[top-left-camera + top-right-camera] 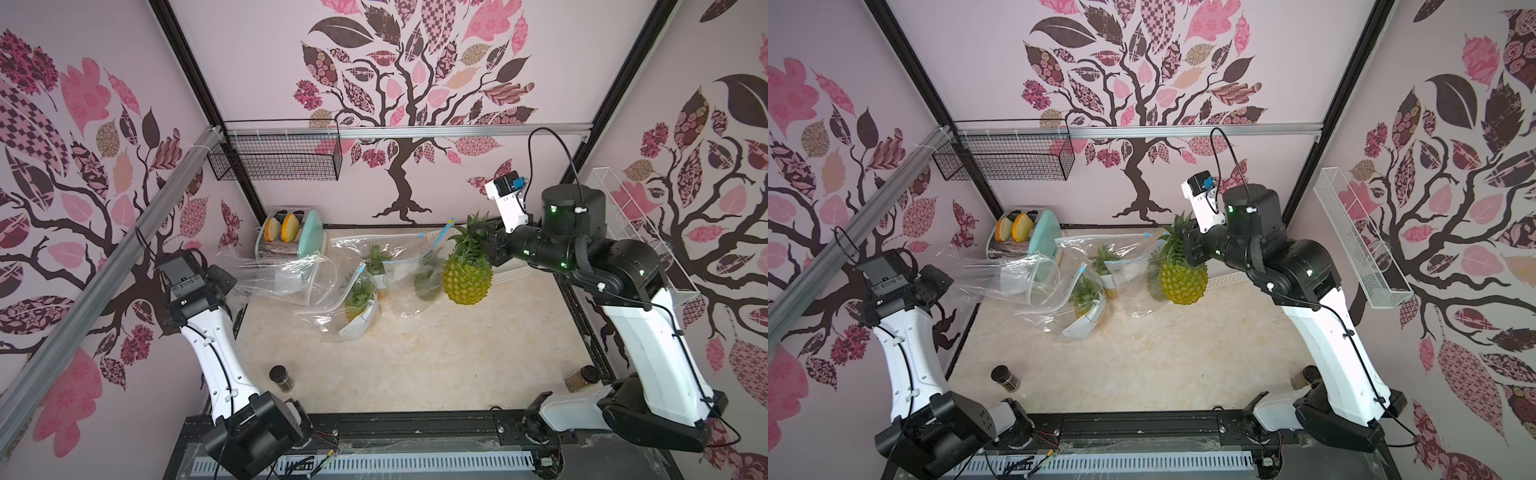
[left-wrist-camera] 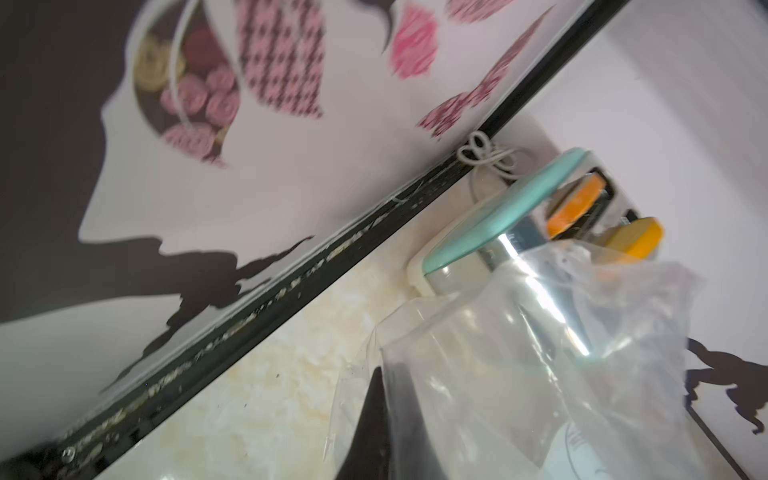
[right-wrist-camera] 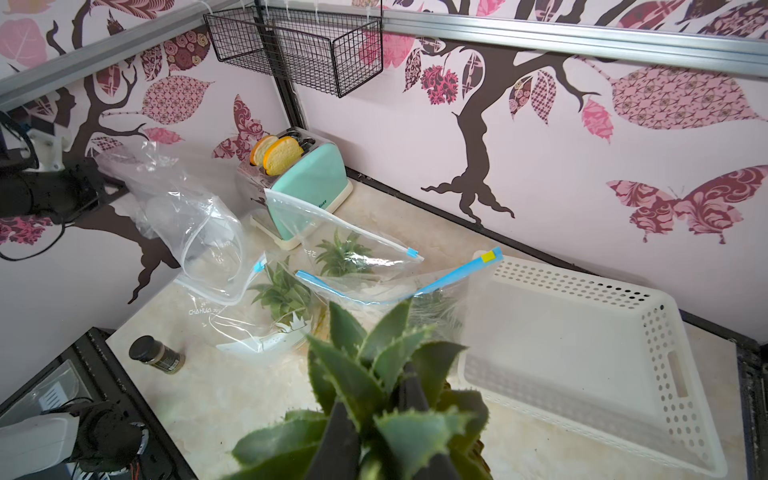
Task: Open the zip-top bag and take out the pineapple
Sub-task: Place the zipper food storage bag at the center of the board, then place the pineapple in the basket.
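A yellow pineapple point(image 1: 467, 276) point(image 1: 1183, 282) with a green crown point(image 3: 361, 374) hangs upright at the back right, outside any bag. My right gripper point(image 1: 484, 235) point(image 1: 1183, 232) point(image 3: 374, 399) is shut on the crown's leaves. The pineapple's base is clear of the table. An empty clear zip-top bag point(image 1: 282, 274) point(image 1: 1013, 278) point(image 2: 519, 353) is held up at the left with its mouth gaping. My left gripper point(image 1: 226, 282) point(image 1: 938, 282) point(image 2: 384, 374) is shut on the film of the bag's closed end.
Other zip-top bags holding small pineapples point(image 1: 361, 295) point(image 1: 376, 257) lie mid-table. A blue-zip bag point(image 3: 415, 286) lies beside the held fruit. A mint toaster point(image 1: 299, 237) stands back left and a white basket point(image 3: 582, 332) back right. Spice jars point(image 1: 281, 378) point(image 1: 582, 376) sit near the front corners.
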`<move>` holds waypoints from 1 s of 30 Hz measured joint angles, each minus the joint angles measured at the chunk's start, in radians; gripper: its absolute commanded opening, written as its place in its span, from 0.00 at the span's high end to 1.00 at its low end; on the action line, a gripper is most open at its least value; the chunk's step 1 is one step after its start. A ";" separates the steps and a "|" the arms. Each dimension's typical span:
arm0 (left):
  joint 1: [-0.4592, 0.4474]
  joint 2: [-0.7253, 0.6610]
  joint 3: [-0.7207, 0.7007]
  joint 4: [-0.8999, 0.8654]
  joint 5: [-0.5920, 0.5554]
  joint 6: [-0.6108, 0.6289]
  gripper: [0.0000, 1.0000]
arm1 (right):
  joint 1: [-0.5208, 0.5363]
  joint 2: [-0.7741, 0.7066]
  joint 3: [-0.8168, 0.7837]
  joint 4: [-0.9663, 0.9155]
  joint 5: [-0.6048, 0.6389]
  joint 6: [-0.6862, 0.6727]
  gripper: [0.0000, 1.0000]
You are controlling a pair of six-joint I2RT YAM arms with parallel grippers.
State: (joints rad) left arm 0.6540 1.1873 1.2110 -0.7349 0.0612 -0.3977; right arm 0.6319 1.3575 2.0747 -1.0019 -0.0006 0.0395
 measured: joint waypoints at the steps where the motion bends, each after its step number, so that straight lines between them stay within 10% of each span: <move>1: 0.003 0.000 -0.031 0.005 0.002 -0.015 1.00 | 0.000 0.000 0.000 0.003 0.005 -0.002 1.00; 12: 0.002 0.013 -0.097 0.087 0.106 -0.089 0.27 | -0.055 0.009 -0.041 0.045 0.000 -0.014 1.00; 20: -0.004 0.071 0.184 0.133 0.268 -0.048 0.22 | -0.262 0.077 -0.071 0.101 -0.077 -0.014 1.00; 30: -0.183 -0.029 0.113 0.199 0.484 -0.048 0.22 | -0.369 0.260 -0.065 0.214 -0.093 -0.015 1.00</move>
State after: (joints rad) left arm 0.4709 1.1580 1.3243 -0.5362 0.5457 -0.4454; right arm 0.2630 1.6176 2.0094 -0.7879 -0.0937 0.0246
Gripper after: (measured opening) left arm 0.785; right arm 0.111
